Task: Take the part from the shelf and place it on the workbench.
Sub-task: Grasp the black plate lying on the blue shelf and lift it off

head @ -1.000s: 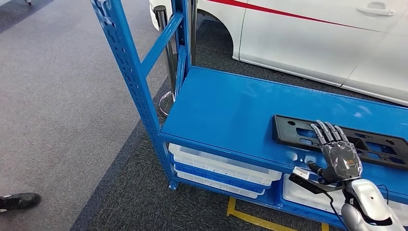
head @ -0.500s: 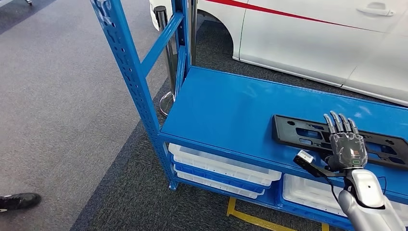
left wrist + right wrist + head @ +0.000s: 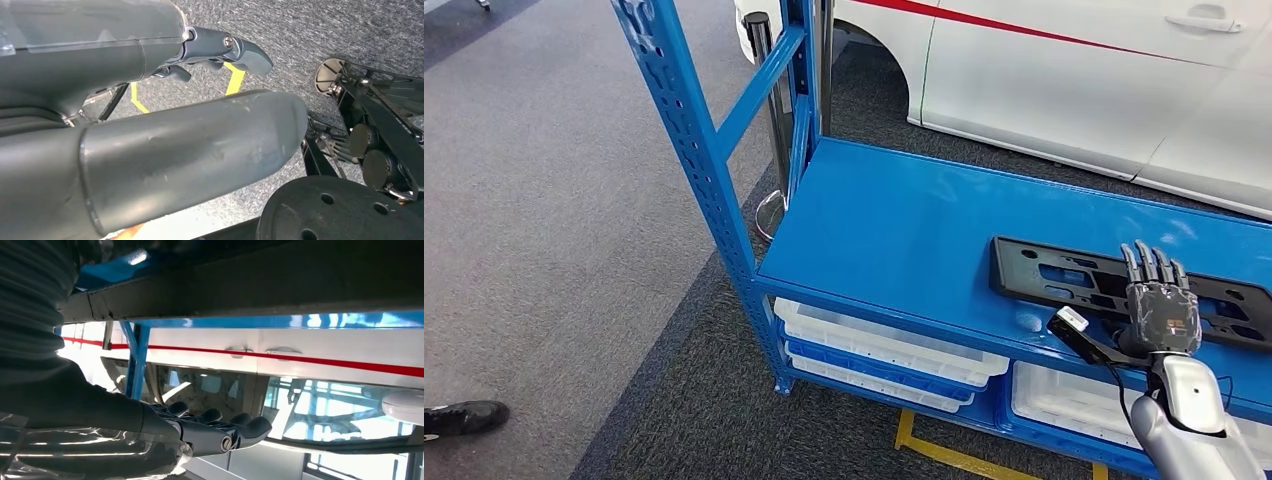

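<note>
The right hand (image 3: pixel 1162 312) now sits farther right along the black part (image 3: pixel 1064 272) than a second ago; its outstretched fingers (image 3: pixel 1152 263) now reach over the part's middle, pointing toward the white car (image 3: pixel 1064 80).

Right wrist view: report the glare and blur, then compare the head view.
Right wrist view: strongly backlit, the white car bright, the right hand dark and close with soft edges, a glare spot on the blue shelf. Head view: evenly lit and sharp, soft reflections on the shelf top by the black part.
</note>
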`<action>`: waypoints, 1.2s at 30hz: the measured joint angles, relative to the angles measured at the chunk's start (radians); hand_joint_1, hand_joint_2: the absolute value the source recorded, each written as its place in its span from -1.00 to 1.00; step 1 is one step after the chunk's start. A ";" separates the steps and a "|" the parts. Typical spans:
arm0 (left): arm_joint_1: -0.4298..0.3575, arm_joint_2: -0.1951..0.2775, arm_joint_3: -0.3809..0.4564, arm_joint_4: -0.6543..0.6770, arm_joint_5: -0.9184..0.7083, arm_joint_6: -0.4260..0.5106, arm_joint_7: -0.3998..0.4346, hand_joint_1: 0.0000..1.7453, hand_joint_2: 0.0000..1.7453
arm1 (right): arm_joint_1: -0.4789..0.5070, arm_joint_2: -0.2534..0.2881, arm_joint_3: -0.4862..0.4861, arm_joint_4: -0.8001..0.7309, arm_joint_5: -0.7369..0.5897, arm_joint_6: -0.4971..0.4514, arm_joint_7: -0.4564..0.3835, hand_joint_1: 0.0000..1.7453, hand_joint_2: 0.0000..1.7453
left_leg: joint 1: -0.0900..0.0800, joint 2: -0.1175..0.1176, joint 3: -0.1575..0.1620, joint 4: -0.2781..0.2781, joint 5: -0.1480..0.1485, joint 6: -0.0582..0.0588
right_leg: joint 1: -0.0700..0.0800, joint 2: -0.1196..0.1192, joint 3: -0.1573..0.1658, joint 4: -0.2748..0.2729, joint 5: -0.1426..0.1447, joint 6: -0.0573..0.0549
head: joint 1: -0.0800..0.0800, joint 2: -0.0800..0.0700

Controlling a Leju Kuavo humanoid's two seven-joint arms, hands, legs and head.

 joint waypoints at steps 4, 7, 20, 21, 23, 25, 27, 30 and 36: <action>0.000 0.001 0.000 0.000 -0.002 0.000 0.000 -1.00 -1.00 | -0.002 0.006 -0.006 0.012 0.000 0.005 0.002 0.82 1.00 | 0.000 0.000 0.000 0.000 0.000 0.000 | 0.000 0.000 0.000 0.000 0.000 0.000 | 0.000 0.000; 0.000 0.002 0.000 0.000 -0.004 -0.002 0.000 -1.00 -1.00 | -0.002 0.008 -0.011 0.019 0.000 0.004 0.004 0.81 1.00 | 0.000 0.000 0.000 0.000 0.000 0.000 | 0.000 0.000 0.000 0.000 0.000 0.000 | 0.000 0.000; 0.009 0.002 0.005 0.000 0.005 -0.010 0.085 -1.00 -1.00 | -0.001 0.012 -0.013 0.052 0.008 0.024 -0.018 0.99 1.00 | 0.000 0.000 0.001 0.000 0.000 0.000 | 0.000 0.000 0.000 0.000 0.000 0.000 | 0.000 0.000; 0.009 0.002 0.005 0.000 0.005 -0.010 0.086 -1.00 -1.00 | -0.001 0.012 -0.013 0.057 0.008 0.021 -0.021 1.00 1.00 | 0.000 0.000 0.001 0.000 0.000 0.000 | 0.000 0.000 0.000 0.000 0.000 0.000 | 0.000 0.000; 0.010 0.002 0.006 0.000 0.004 -0.011 0.087 -1.00 -1.00 | -0.002 0.013 -0.013 0.065 0.006 0.020 -0.025 1.00 1.00 | 0.000 0.000 0.001 0.000 0.000 0.000 | 0.000 0.000 0.001 0.000 0.000 0.000 | 0.000 0.000; 0.011 0.002 0.006 0.000 0.002 -0.014 0.087 -1.00 -1.00 | -0.003 0.013 -0.013 0.069 0.005 0.021 -0.029 1.00 1.00 | 0.000 0.000 0.002 0.000 0.000 0.000 | 0.000 0.000 0.001 0.000 0.000 0.000 | 0.000 0.000; 0.012 0.002 0.006 0.000 -0.001 -0.018 0.087 -1.00 -1.00 | -0.003 0.013 -0.013 0.072 0.003 0.022 -0.031 1.00 1.00 | 0.000 0.000 0.003 0.000 0.000 0.000 | 0.000 0.000 0.001 0.000 0.000 0.000 | 0.000 0.000; 0.014 0.004 0.007 0.000 -0.007 -0.025 0.086 -1.00 -1.00 | -0.003 0.013 -0.013 0.075 -0.001 0.022 -0.036 1.00 1.00 | 0.000 0.000 0.003 0.000 0.000 0.000 | 0.000 0.000 0.002 0.000 0.000 0.000 | 0.000 0.000; 0.017 0.007 0.008 0.000 -0.009 -0.028 0.085 -1.00 -0.50 | -0.003 0.013 -0.013 0.082 -0.006 0.019 -0.042 1.00 1.00 | 0.000 0.000 0.004 0.000 0.000 0.000 | 0.000 0.000 0.003 0.000 0.000 0.000 | 0.000 0.000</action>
